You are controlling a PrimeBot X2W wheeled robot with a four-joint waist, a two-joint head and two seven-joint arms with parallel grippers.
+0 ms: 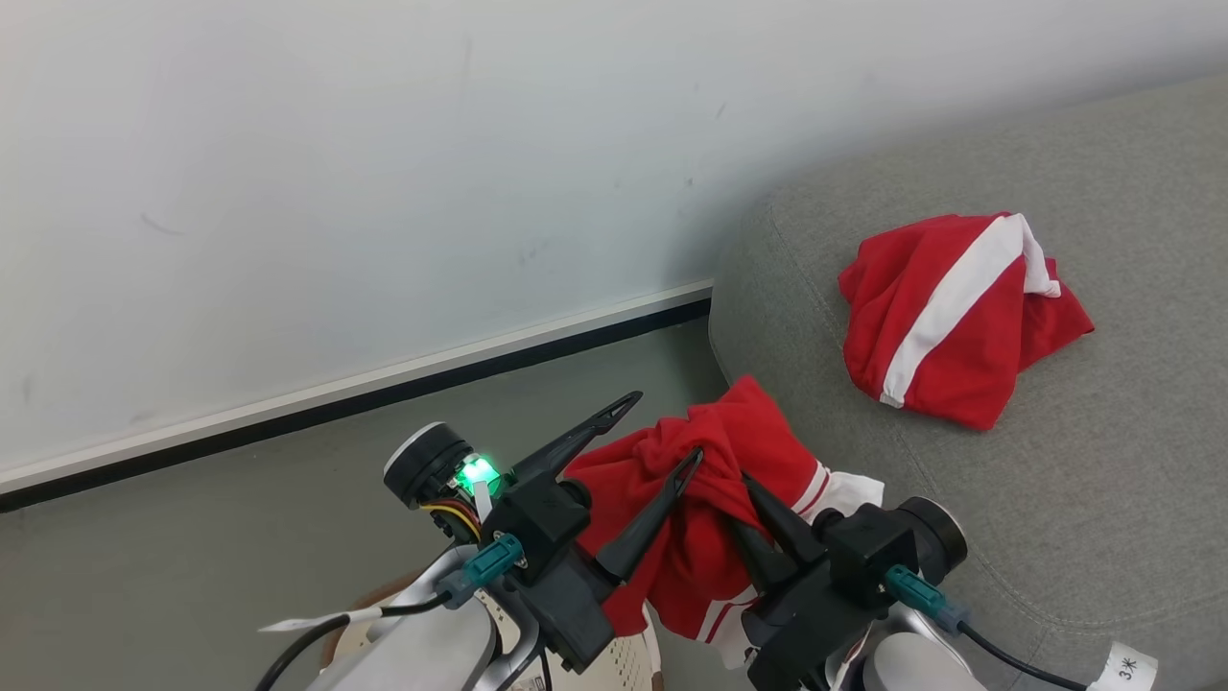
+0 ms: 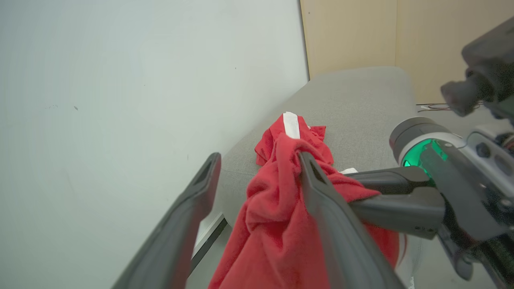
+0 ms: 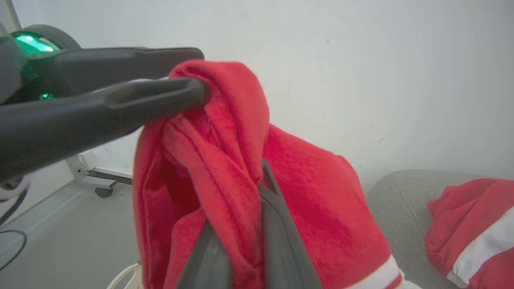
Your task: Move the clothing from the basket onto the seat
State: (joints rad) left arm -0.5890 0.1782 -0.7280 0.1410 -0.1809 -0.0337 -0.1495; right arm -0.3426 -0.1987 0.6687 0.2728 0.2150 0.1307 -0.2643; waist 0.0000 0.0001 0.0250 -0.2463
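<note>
The right pincer (image 1: 743, 504), two long tapering dark fingers, is pressed together on a soft, bright red fleecy garment with white striped trim (image 1: 758, 432). In the right wrist view a thick fold of the cloth is nipped between the two fingers. The fabric bunches into a rounded hump above the fingertips and hangs in loose folds below them, with its white-banded hem beside the pincer's body.

The left pincer (image 1: 662, 427) is spread wide. One matte black finger points into free air beside the cloth. The tip of the other is pushed into the red folds just beside the right pincer's tips, and the cloth creases around it.

Beyond and to the right of both pincers is the large grey woven upholstered seat with a rounded corner and stitched seam (image 1: 1055, 499). The held garment hangs in front of that corner. Further onto the cushion, well apart from the pincers, a second crumpled red garment with a broad white stripe (image 1: 959, 307) lies in a rumpled heap.

Below the pincers, between the two pale forearms, part of the cream perforated plastic basket (image 1: 628, 662) is visible. Ahead of the left pincer is a smooth white wall (image 1: 384, 192) with a dark skirting strip (image 1: 384, 403) above a grey floor (image 1: 192, 557).
</note>
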